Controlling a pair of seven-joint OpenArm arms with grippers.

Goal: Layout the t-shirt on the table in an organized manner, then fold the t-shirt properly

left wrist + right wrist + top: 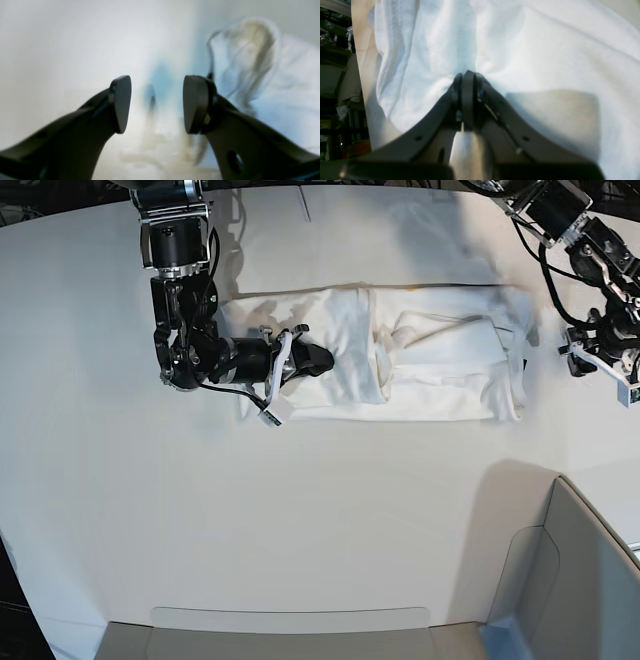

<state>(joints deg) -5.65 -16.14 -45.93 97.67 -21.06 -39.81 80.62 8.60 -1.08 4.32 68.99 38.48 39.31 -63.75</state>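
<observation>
The t-shirt [400, 360] lies on the table [300, 520], in the far half and a little toward the base view's right. It is folded into a long band with its sleeves tucked in, and its surface is creased in several ridges.

The right gripper [322, 359] rests on the shirt's end that lies on the base view's left, its arm reaching in from beyond that end. In the right wrist view its jaws are pressed together [468, 75], with white cloth [495, 45] gathered into folds that run to the tips. The fabric puckers there, so the jaws pinch the shirt.

The left gripper [590, 345] sits just off the shirt's opposite end, beside it and not touching it in the base view. In the left wrist view its two dark fingers [122, 102] stand well apart [157, 103] with nothing between them. The picture is badly blurred: a bluish-white crumpled mass of the shirt [275, 82] shows past the finger on that view's right, with the pale table [62, 50] off the shirt's edge on the other side.

Grey panels [590, 580] stand at the near corner of the table, well apart from the shirt.
</observation>
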